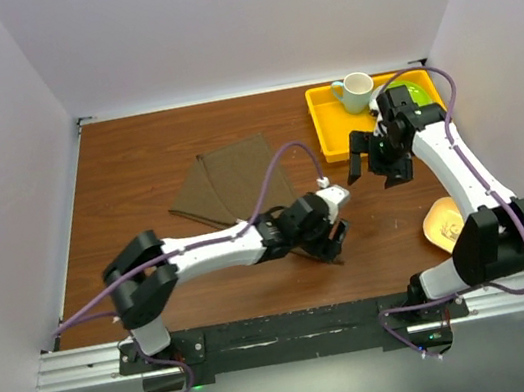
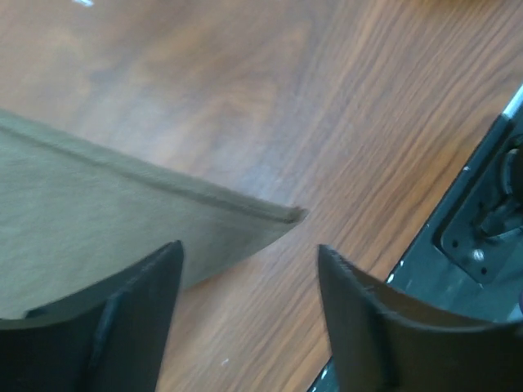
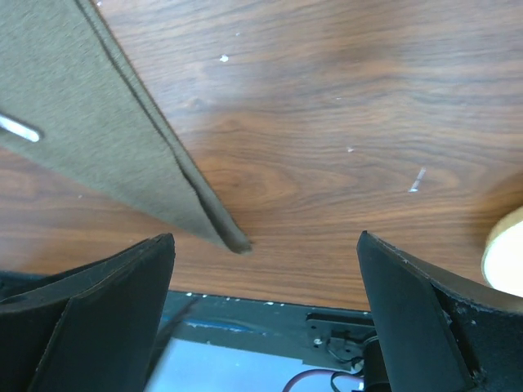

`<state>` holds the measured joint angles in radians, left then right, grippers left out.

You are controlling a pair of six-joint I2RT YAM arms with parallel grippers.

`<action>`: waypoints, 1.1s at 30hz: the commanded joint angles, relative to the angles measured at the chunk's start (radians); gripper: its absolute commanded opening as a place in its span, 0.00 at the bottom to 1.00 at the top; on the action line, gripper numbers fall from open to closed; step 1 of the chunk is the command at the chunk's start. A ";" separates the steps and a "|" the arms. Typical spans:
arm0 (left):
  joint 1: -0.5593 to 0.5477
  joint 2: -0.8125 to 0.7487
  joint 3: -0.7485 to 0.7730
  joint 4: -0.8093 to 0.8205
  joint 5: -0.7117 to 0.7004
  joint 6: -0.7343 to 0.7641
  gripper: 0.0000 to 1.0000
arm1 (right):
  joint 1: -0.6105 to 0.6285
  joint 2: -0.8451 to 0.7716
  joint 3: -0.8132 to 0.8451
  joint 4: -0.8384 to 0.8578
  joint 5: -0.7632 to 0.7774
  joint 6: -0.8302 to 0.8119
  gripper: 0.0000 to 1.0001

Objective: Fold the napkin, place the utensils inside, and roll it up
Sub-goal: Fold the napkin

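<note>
The dark brown napkin (image 1: 234, 183) lies folded on the wooden table, one pointed corner reaching toward the near edge. My left gripper (image 1: 335, 241) hovers over that corner. In the left wrist view the gripper (image 2: 249, 273) is open, with the napkin's hemmed corner (image 2: 122, 220) just ahead of the gap between the fingers and some cloth showing between the jaws. My right gripper (image 1: 376, 164) hangs open beside the yellow tray; its view (image 3: 265, 261) shows the napkin (image 3: 90, 122) up and to the left. A short silver sliver (image 3: 18, 128) rests on the cloth, possibly the knife.
A yellow tray (image 1: 329, 128) at the back right holds a pale mug (image 1: 355, 91) and something green (image 1: 413, 88). A pale round dish (image 1: 443, 223) sits near the right arm's base. The black base rail (image 1: 286, 329) runs along the near edge.
</note>
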<state>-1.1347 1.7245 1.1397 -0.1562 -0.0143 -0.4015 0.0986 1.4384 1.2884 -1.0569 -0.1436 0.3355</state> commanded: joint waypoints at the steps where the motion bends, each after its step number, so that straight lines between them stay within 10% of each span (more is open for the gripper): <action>1: -0.071 0.131 0.152 -0.081 -0.079 -0.002 0.73 | -0.002 -0.067 0.006 -0.023 0.038 0.005 0.98; 8: -0.148 0.247 0.281 -0.178 -0.165 -0.014 0.42 | -0.002 -0.119 0.003 -0.049 0.022 0.004 0.98; 26: -0.198 0.325 0.327 -0.237 -0.299 -0.020 0.46 | 0.000 -0.177 -0.060 -0.046 -0.039 -0.006 0.98; 33: -0.198 0.345 0.330 -0.224 -0.340 -0.003 0.22 | -0.002 -0.165 -0.057 -0.046 -0.051 -0.015 0.98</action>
<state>-1.3293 2.0579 1.4338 -0.3908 -0.3023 -0.4084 0.0978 1.2804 1.2282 -1.1030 -0.1612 0.3321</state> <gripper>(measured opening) 0.346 0.982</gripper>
